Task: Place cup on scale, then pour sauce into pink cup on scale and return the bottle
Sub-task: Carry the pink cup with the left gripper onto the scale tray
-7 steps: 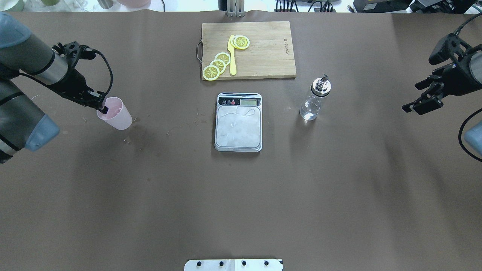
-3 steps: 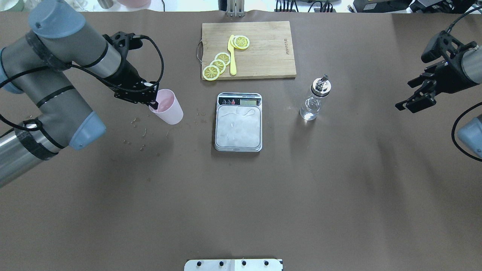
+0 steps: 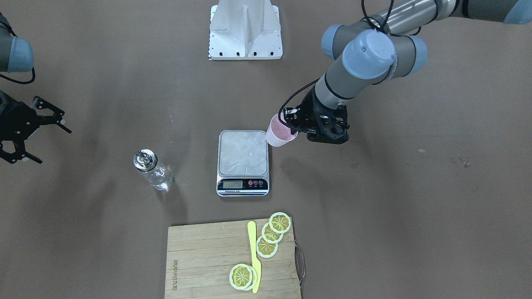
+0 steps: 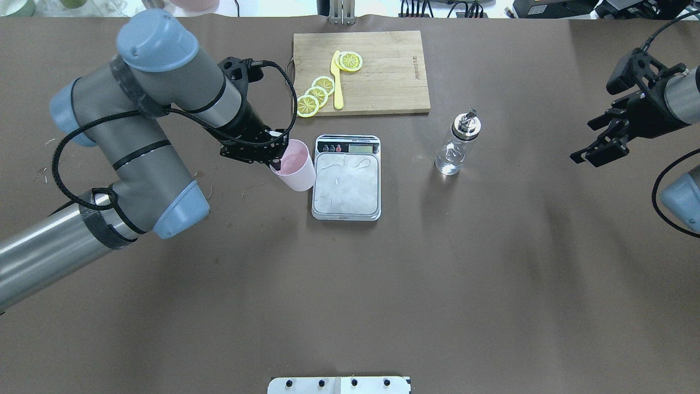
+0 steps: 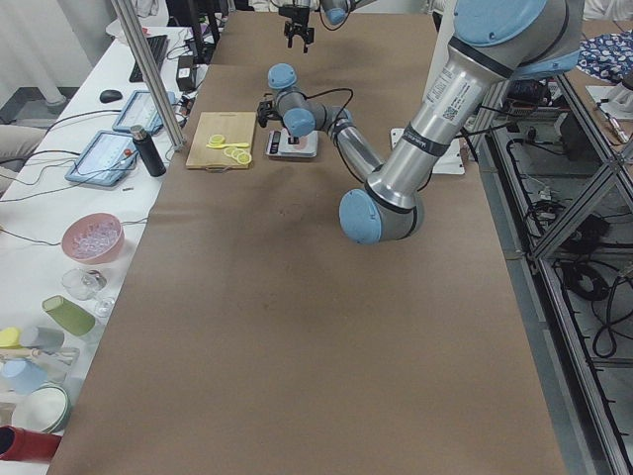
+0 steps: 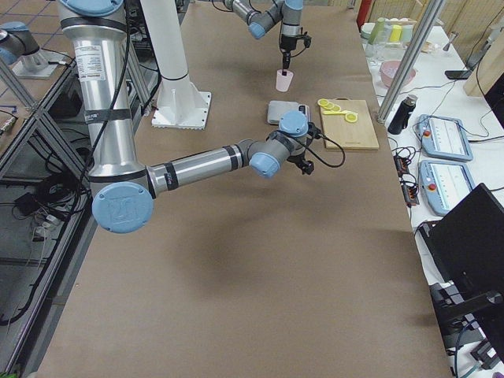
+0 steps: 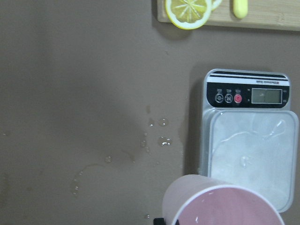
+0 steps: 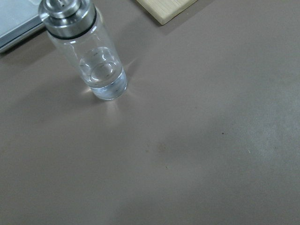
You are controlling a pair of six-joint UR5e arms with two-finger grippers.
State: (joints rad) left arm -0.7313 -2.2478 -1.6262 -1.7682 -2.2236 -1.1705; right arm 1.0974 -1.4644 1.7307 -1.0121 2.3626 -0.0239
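We are looking at a brown surface [image 4: 383,295] that is carrying a scale [image 4: 346,186] near its middle. A bottle [image 4: 455,149] is standing upright, well apart from the scale, and a wooden board [image 4: 388,82] is lying near the scale's display end. Small droplets [image 7: 159,139] are sitting on the surface beside the scale.

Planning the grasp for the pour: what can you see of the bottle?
The bottle is a clear glass cylinder with a shiny metal pourer cap and a small spout. It stands upright on the brown table, to the right of the scale in the overhead view, near a corner of the cutting board. A little clear liquid shows low inside. Nothing touches it. The open right gripper is well apart from it.
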